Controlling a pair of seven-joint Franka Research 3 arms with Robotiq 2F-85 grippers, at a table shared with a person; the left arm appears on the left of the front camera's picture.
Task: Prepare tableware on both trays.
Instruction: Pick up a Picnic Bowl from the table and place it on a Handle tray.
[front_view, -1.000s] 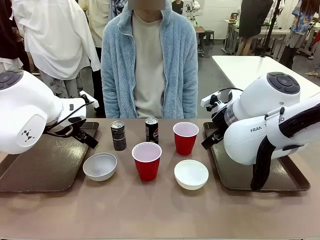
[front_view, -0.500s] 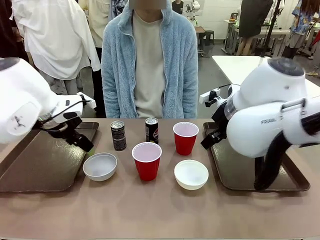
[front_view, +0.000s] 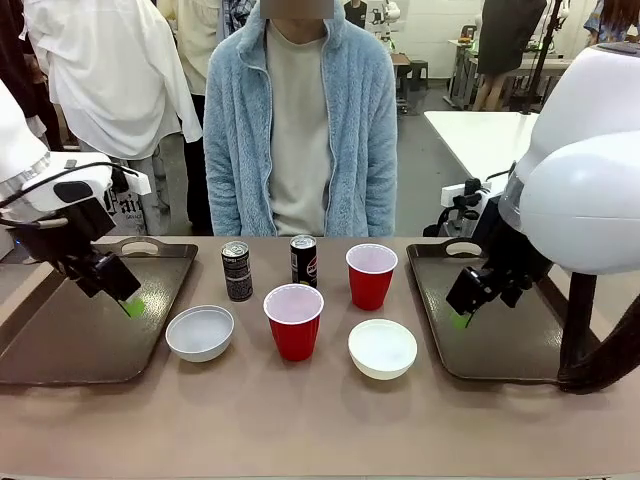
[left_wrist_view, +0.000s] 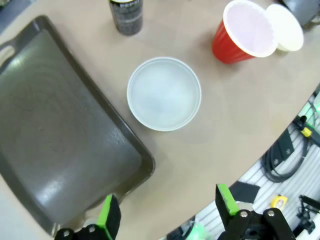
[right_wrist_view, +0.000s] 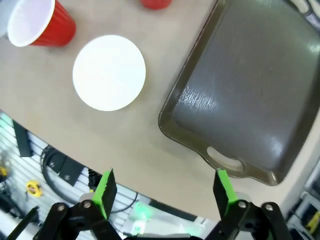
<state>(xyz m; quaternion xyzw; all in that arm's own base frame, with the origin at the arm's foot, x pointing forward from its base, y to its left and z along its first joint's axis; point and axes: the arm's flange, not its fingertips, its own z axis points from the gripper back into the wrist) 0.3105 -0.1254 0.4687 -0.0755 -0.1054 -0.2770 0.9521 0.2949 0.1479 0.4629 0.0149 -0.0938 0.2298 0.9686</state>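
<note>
While the left claw (front_view: 125, 298) is held wide and empty by the left tray (front_view: 60, 340), and the right claw (front_view: 465, 312) likewise by the right tray (front_view: 520, 350), bowls (front_view: 200, 333), cups (front_view: 294, 322) and cans (front_view: 237, 271) are seen on the worktop (front_view: 320, 430) between.

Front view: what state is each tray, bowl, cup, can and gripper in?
Left tray: flat, nothing on it.
Right tray: flat, nothing on it.
Left bowl: upright, empty, on table.
Right bowl: upright, empty, on table.
Near red cup: upright, empty.
Far red cup: upright, mouth up.
Left can: upright.
Right can: upright.
Left gripper: open, holding nothing.
Right gripper: open, holding nothing.
</note>
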